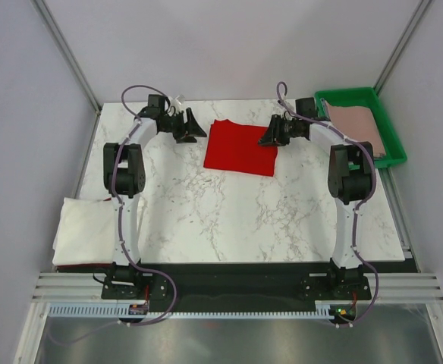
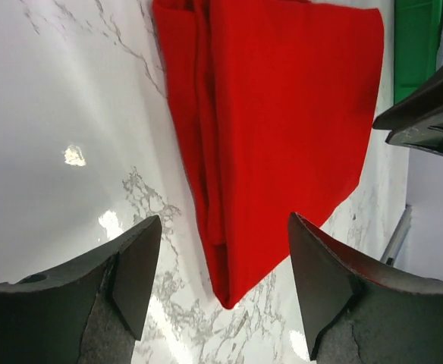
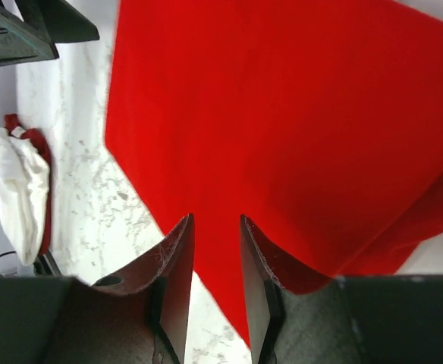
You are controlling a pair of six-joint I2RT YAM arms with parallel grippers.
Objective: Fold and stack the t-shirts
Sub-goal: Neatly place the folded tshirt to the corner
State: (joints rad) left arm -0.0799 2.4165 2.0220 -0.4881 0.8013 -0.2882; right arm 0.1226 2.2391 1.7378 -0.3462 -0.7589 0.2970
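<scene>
Marble tabletop point(image 1: 229, 212) between pale grey walls point(image 1: 17, 114), red t-shirt point(image 1: 240, 148) on it

The table point(image 1: 229, 212) is white, grey-veined, marble-look stone, smooth and glossy enough to throw bright glints. The red t-shirt point(image 1: 240, 148) near its far edge is soft matt cloth, lying smooth with layered edges. The white t-shirt point(image 1: 85, 227) at the near left corner is matt cloth, loosely rumpled. The dusty-pink t-shirt point(image 1: 356, 121) is matt cloth too, in a tray point(image 1: 346, 92) of smooth green plastic at the far right corner. The fingers point(image 2: 130, 280) of the left gripper point(image 2: 224, 220) are black, matt, grainy plastic. Those of the right gripper point(image 3: 216, 218) show pale scuffing along their edges. Ribbed bare-metal rails point(image 1: 229, 287) line the near edge.
</scene>
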